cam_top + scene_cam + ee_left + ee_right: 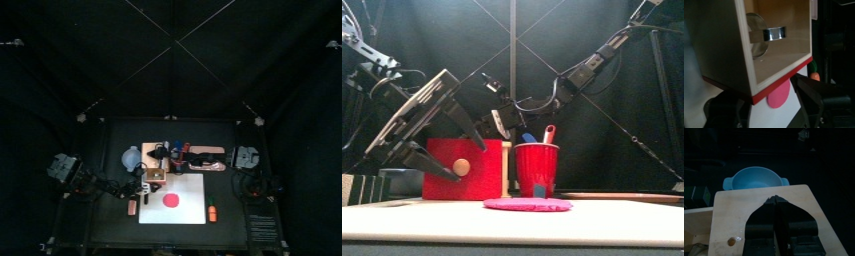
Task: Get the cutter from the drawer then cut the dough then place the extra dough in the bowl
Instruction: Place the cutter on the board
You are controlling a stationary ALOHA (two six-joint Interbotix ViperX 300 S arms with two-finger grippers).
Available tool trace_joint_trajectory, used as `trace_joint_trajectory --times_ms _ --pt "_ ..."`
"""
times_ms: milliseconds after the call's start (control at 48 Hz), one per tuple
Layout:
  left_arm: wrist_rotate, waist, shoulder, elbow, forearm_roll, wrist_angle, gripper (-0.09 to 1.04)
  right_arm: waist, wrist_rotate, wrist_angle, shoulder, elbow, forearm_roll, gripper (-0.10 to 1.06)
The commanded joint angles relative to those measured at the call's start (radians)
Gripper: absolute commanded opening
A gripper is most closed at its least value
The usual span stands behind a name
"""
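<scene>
From above: white cutting board (187, 218) at the table's front middle, with the dough disc (171, 200) flat on it, red and whole, a little left of the board's middle. Small orange toy (210, 213) near the board's right front corner. Behind the board, pale wooden box (156, 172), with red cup (198, 160) to its right and blue-grey bowl (131, 157) behind it to the left. At table height: drawer (476, 150) facing the camera with its red front and round wooden knob (462, 168). Cup just beside it on the right, holding a blue and a red knife (548, 133). Dough disc lying low in front of the cup, both arms reaching down over the box. On the left wrist: left gripper (769, 100) released, jaws spread wide to either side of the red front, nothing seen between them. Drawer open, cutter (774, 33) resting inside against the wood, its metal band shining, with dough and board past the red front. On the right wrist: right gripper (776, 200) clenched, jaws pressed together with only a thin line between, holding nothing, over the box's pale top. Impossible to tell whether touching the wood. Bowl beyond the box's far edge.
</scene>
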Motion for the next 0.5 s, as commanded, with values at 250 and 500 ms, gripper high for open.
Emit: trace_joint_trajectory --times_ms 250,500 --pt "0.003 -0.086 -0.230 0.097 0.025 -0.002 0.97 0.003 -0.002 0.002 -0.028 -0.037 0.002 0.05" --pt "0.018 -0.186 -0.520 0.267 0.044 -0.041 0.97 0.034 0.003 0.003 -0.075 -0.041 0.002 0.05"
